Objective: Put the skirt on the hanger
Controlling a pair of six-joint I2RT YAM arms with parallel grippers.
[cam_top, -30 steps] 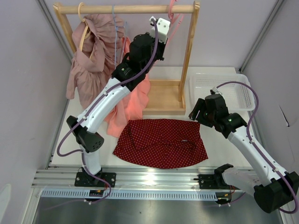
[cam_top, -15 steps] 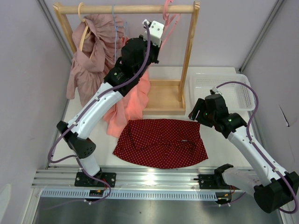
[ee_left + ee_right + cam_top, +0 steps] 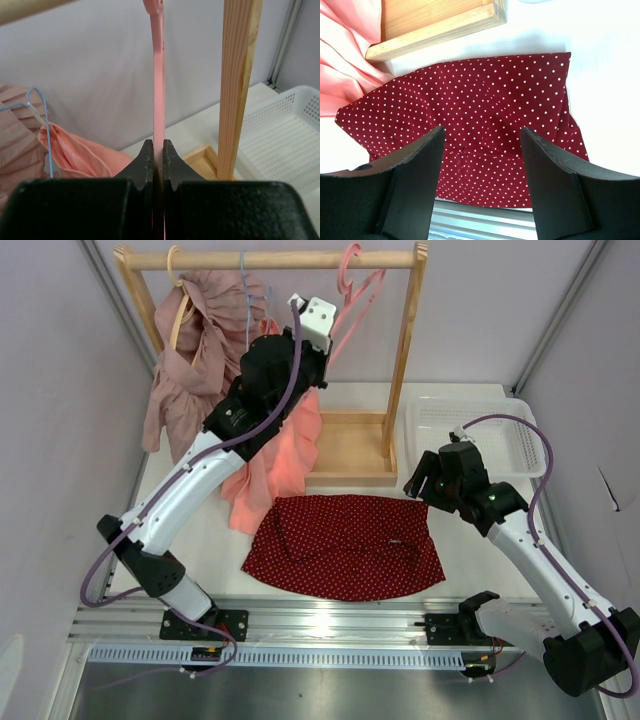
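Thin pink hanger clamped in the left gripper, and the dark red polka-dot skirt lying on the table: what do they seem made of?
The thin pink hanger looks like moulded plastic: a smooth, evenly coloured narrow bar with a faint sheen. The dark red polka-dot skirt looks like matte cloth: it shows soft folds and creases and small white dots. The fibre cannot be told.

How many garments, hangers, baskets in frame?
Garments: 3 (red skirt, salmon garment, dusty-pink garment)
Hangers: 3 (pink hanger, blue hanger, wooden hanger)
Baskets: 1 (white basket)
Total: 7
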